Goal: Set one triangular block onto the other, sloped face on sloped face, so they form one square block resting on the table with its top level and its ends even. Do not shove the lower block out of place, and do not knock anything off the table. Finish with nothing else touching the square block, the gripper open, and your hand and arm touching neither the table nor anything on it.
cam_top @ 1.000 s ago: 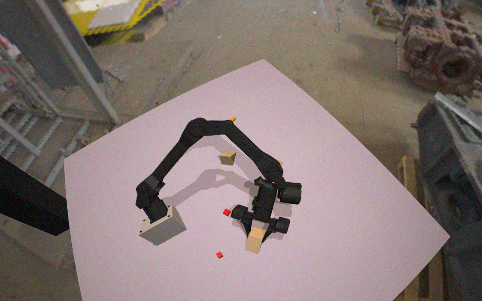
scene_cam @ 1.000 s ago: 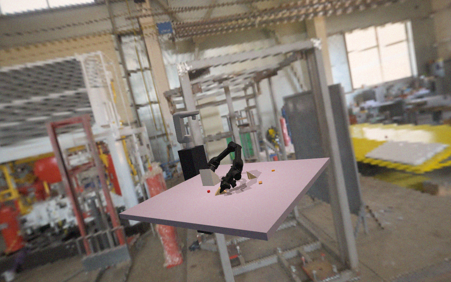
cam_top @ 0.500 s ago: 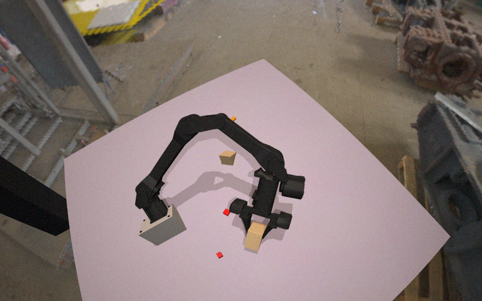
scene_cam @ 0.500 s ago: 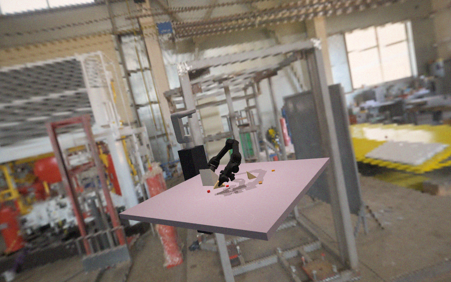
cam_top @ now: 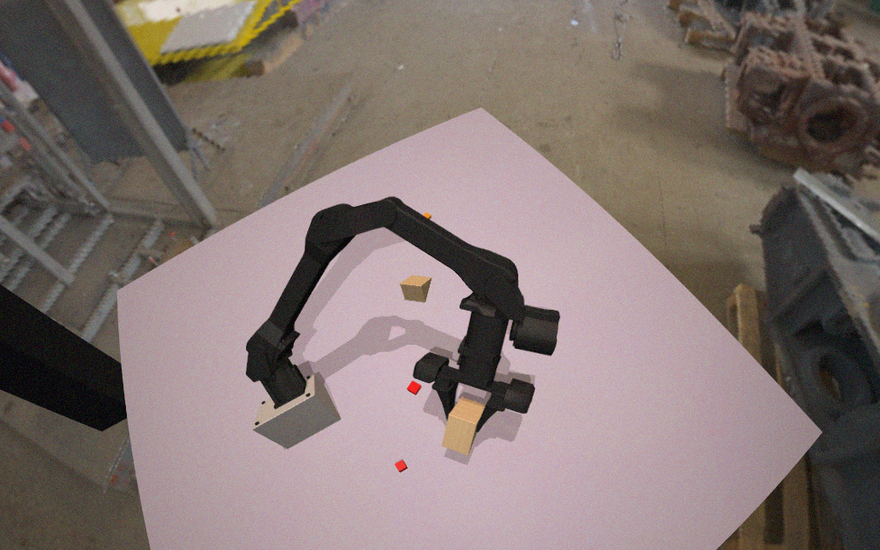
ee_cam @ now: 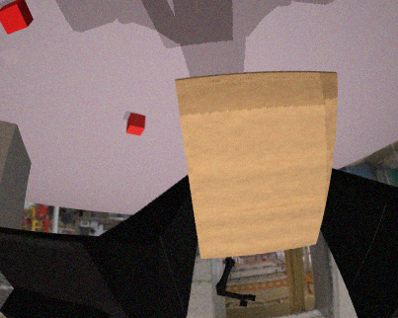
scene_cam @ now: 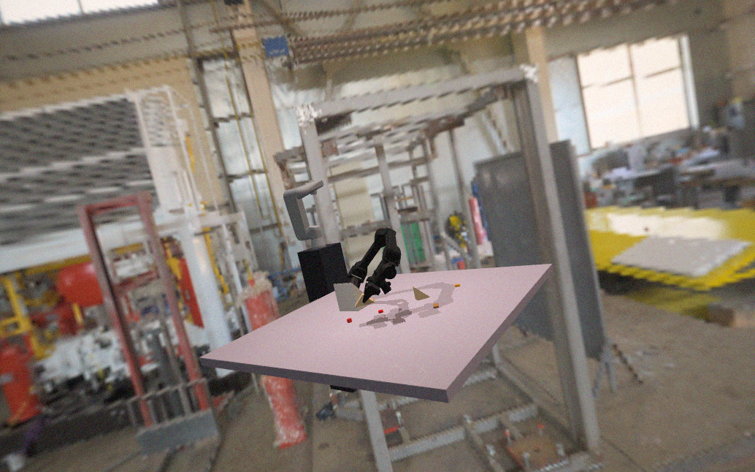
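Two tan triangular blocks: one (cam_top: 464, 425) in the gripper (cam_top: 467, 407), one (cam_top: 415, 288) on the table (cam_top: 634, 382). Two red cubes (cam_top: 414, 387) (cam_top: 400, 466). Two tiny orange bits (scene_cam: 456, 285) (scene_cam: 435, 305). One arm (cam_top: 361, 226), one grey base (cam_top: 296, 414)
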Robot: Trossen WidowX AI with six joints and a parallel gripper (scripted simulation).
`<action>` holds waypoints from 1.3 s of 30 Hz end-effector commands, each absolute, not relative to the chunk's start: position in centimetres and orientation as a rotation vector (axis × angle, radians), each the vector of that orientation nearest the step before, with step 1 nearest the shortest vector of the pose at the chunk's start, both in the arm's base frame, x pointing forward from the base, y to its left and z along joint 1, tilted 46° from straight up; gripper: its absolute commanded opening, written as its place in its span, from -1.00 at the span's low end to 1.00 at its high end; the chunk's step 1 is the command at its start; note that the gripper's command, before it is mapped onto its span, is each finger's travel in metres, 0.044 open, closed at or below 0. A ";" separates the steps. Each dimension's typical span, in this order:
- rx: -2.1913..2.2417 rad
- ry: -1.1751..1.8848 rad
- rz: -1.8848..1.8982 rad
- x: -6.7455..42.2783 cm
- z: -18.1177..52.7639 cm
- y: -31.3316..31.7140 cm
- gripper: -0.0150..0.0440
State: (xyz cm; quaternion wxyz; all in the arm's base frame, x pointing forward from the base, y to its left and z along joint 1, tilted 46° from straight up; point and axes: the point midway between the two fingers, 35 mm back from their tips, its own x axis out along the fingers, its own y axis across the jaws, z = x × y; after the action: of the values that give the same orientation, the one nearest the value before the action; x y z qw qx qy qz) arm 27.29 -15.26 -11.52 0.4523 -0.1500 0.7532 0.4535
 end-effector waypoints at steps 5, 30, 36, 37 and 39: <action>-0.192 1.919 0.918 26.9 -11.7 -15.4 -0.49; 0.517 2.021 0.163 26.2 -12.1 -15.6 -0.49; 0.693 2.019 -0.015 26.1 -12.2 -15.7 -0.49; 0.722 2.017 -0.044 26.1 -12.2 -15.7 -0.49; 0.781 2.014 -0.103 26.1 -12.2 -15.7 -0.49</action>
State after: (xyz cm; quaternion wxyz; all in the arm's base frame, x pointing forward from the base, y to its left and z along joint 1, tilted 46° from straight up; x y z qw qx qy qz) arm 26.18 -15.70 -12.10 0.4813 0.2887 0.8276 -0.0115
